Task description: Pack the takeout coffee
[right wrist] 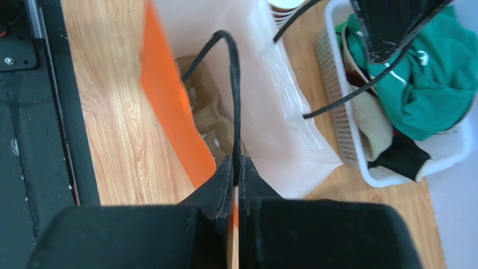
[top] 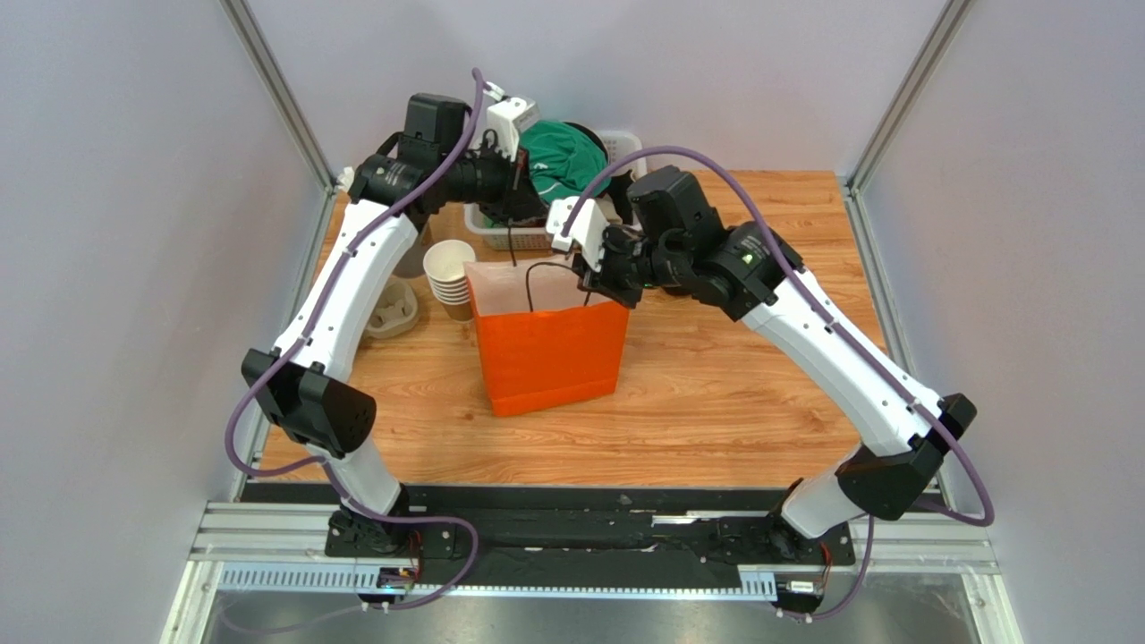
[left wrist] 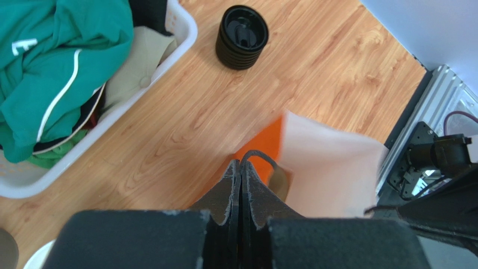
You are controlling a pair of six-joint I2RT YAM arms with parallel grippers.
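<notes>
An orange paper bag [top: 551, 352] with a white inside stands open in the middle of the table. My left gripper [left wrist: 241, 164] is shut on the bag's far black cord handle [left wrist: 263, 156], above the far rim [top: 514, 226]. My right gripper [right wrist: 237, 163] is shut on the near cord handle [right wrist: 233, 84], at the bag's right top corner [top: 587, 286]. A brown cardboard cup carrier [right wrist: 207, 119] lies at the bottom of the bag. The lidded takeout coffee does not show in any view.
A stack of lidless tan cups [top: 450, 277] stands left of the bag. A stack of black lids [left wrist: 242, 37] stands on the wood. A white basket [right wrist: 348, 140] with green clothing [top: 565, 154] sits behind the bag. A grey-brown object [top: 393, 311] lies at the left edge.
</notes>
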